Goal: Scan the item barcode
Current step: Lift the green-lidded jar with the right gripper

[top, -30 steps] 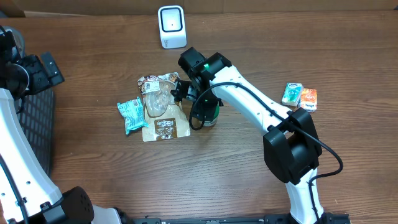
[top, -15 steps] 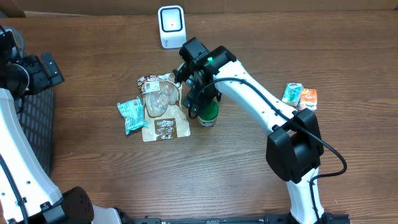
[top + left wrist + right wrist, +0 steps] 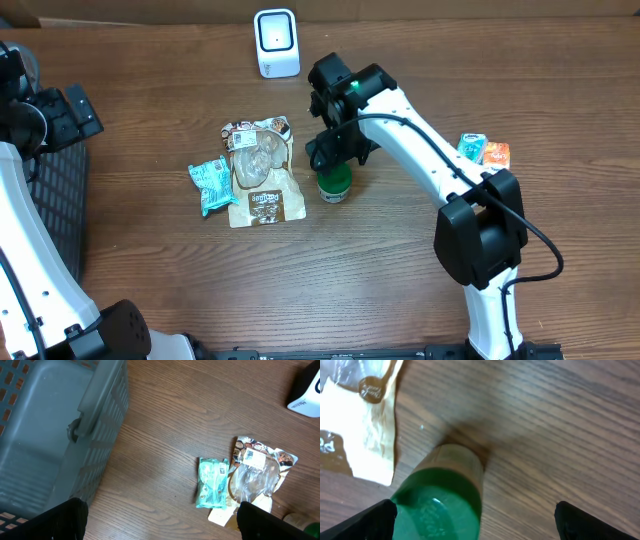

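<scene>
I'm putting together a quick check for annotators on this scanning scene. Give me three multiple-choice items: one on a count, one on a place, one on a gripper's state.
1. How many small cartons lie side by side?
A) one B) two C) four
2. Where does the green-capped bottle stand?
A) beside the brown pouch B) between the cartons C) on top of the pouch
3. The right gripper is:
A) shut on the bottle B) open above the bottle C) shut on the pouch

1 B: one green and one orange carton show.
2 A: it stands on bare wood next to the pouch's edge.
3 B: the wrist view shows the fingers wide apart, with the cap below.
</scene>
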Robot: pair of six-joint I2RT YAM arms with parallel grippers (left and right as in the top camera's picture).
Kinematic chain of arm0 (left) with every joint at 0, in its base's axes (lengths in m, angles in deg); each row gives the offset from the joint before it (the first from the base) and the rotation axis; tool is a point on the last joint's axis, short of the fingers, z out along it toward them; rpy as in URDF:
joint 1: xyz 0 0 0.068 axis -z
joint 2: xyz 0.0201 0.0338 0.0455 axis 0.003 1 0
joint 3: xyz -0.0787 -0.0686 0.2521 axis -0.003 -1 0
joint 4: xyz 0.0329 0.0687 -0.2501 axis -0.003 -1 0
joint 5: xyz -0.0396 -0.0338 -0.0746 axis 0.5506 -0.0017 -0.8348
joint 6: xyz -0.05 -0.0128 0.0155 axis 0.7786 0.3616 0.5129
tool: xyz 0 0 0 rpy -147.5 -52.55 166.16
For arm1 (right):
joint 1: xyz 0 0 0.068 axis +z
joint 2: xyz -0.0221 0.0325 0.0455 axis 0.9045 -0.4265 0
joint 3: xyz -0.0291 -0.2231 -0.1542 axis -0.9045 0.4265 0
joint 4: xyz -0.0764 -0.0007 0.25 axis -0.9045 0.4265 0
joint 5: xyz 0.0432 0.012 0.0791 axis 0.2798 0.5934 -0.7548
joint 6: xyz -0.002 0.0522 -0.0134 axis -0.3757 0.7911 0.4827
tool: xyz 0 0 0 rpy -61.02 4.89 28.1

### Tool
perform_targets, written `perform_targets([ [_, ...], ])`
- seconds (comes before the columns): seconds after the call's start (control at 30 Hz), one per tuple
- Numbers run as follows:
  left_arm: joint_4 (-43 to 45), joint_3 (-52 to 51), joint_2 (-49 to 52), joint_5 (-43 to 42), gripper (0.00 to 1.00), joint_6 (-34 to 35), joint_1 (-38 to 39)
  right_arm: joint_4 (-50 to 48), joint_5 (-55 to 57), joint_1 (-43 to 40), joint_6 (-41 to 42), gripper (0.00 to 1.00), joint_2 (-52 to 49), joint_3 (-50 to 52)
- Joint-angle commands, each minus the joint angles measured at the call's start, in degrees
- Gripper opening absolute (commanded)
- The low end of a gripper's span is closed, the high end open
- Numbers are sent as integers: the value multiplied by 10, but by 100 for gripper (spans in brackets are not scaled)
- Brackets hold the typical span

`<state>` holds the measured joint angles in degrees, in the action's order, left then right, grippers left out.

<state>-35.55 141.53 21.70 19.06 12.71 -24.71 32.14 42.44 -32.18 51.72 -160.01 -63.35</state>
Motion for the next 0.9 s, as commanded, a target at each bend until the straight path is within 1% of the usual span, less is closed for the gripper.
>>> perform_targets([
  [0.0,-1,10,1,3,100,-13,-2,0,-7,23,-24,99,5,1],
  [0.2,-1,10,1,3,100,-13,-2,10,-8,45,-61,98,13,1],
  [0.5,-1,10,1,3,100,-13,-2,14,-8,43,-62,99,71,1],
  [0.63,-1,10,1,4,100,-13,-2,23,-8,43,-63,99,74,2],
  [0.87,-1,10,1,3,100,-13,-2,-13,-17,43,-86,98,73,47],
])
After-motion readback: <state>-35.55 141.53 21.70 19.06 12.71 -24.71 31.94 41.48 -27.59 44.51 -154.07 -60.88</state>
